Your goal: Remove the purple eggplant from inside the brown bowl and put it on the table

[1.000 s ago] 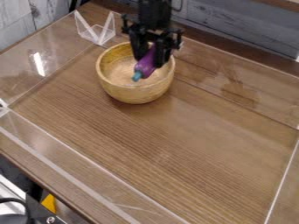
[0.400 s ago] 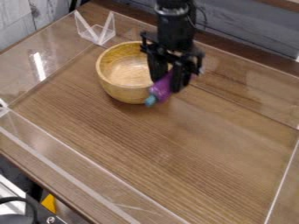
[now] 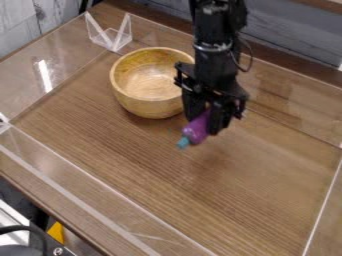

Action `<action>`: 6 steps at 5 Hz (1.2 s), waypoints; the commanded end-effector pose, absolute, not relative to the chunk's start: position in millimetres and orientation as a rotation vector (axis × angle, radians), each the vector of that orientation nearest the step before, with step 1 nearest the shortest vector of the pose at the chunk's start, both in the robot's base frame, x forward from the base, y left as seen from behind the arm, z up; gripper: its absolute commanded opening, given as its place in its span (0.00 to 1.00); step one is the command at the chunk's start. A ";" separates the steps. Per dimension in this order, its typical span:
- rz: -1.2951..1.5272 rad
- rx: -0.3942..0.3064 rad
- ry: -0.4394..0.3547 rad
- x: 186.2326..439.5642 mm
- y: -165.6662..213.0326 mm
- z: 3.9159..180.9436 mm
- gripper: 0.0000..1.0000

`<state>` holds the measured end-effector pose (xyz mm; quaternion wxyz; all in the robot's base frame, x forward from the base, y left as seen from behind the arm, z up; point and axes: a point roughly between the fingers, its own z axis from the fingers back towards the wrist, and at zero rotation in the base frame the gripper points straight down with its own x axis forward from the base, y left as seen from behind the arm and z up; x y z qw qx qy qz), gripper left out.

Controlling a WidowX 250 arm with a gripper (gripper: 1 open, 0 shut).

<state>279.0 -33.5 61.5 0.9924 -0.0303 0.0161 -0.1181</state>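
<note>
The gripper [image 3: 203, 122] pinches the purple eggplant [image 3: 195, 131] near its upper end, right of the brown bowl [image 3: 150, 82]. It looks light, rigid and probably slippery, so gripping its plump middle seems safest.

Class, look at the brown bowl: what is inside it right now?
Nothing shows inside the bowl, only its smooth tan inside. The near inner wall is hidden by the rim. The eggplant hangs in the gripper beside it, over the table.

Even, moderately bright overhead light. White glare streaks on the clear walls [image 3: 60, 62] at left. Soft sheen on the bench [image 3: 201, 200] right of the bowl [image 3: 150, 82]. Shadows faint and diffuse. Low resolution, overall soft; tool [image 3: 203, 128] slightly blurred.
</note>
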 end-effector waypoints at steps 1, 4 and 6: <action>-0.258 -0.049 -0.039 280.7 -37.4 70.3 0.00; -0.273 -0.030 -0.040 274.9 -32.7 51.8 0.00; -0.278 -0.019 -0.042 273.8 -31.5 46.5 0.00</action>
